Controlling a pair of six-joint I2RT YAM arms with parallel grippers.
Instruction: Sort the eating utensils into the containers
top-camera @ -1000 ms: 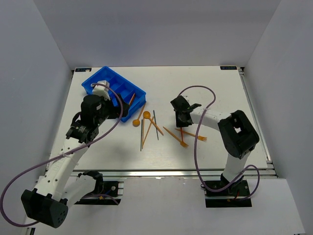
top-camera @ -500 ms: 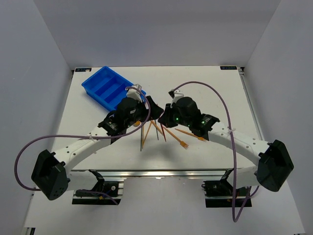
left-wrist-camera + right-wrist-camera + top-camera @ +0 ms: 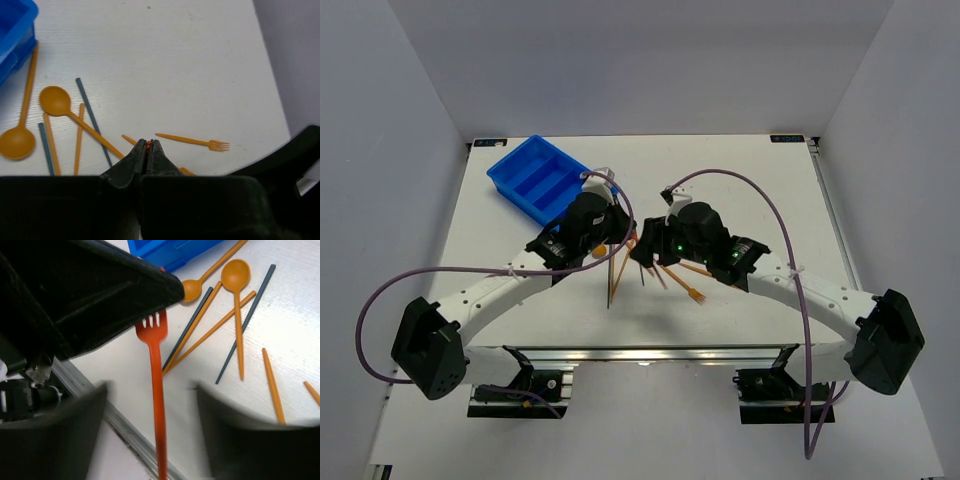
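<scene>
One red fork juts from left tool near edge of tray.

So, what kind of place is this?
Probably a lab test cell, not a kitchen: grey walls box in a white table, with the left arm and right arm bolted at its edge.

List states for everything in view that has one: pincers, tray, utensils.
left pincer: shut on the red fork at its tines
right pincer: open, fingers either side of the handle, not touching
red fork: held by the left pincer alone
blue tray: upright on the table
orange spoons: lying flat, loose
dark sticks: lying flat, loose
orange fork: lying flat, loose
</scene>
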